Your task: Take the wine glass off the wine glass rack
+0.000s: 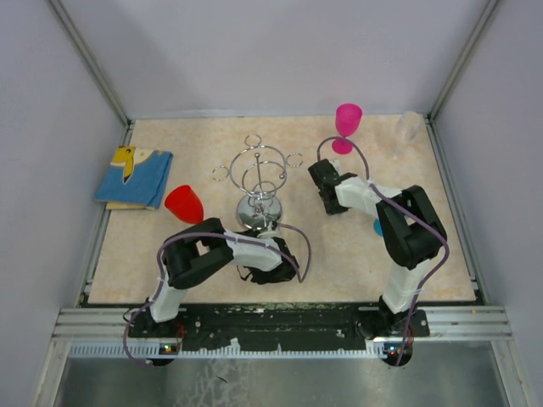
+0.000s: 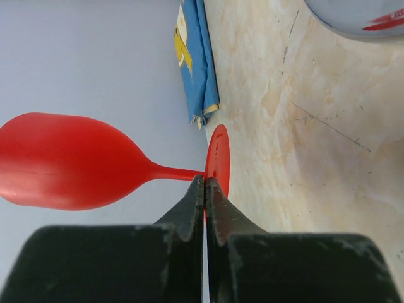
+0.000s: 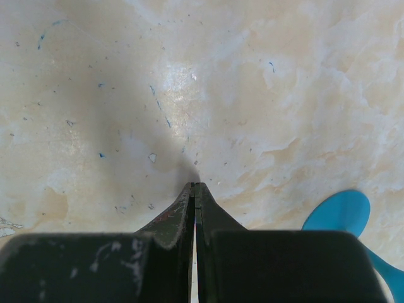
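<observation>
On the left wrist feed, the left gripper (image 2: 205, 189) is pinched almost flat on the thin round foot of the glossy red wine glass (image 2: 69, 161). A sliver of red shows between the 2 black fingers. The feed is rolled, so the glass's rounded bowl points to the left of the frame against the lavender wall (image 2: 95, 50). The mottled beige tabletop (image 2: 303, 139) fills the right side. A folded blue cloth (image 2: 199, 63) with a yellow print lies at top centre. In the upper right corner I see the round metal base of the shiny chrome wire wine glass rack (image 2: 353, 16), apart from the glass. I cannot tell whether the foot touches the table.

On the right wrist feed, the right gripper (image 3: 194, 192) has its fingers pressed together tip to tip above the tabletop. A flat turquoise rounded piece (image 3: 338, 214) sits at the lower right.

On the top feed, the rack stands at the centre of the frame. The red glass is off it, just to its left, at the left arm's fingers. A magenta wine glass (image 1: 346, 125) stands upright at the upper right, beyond the right arm.
</observation>
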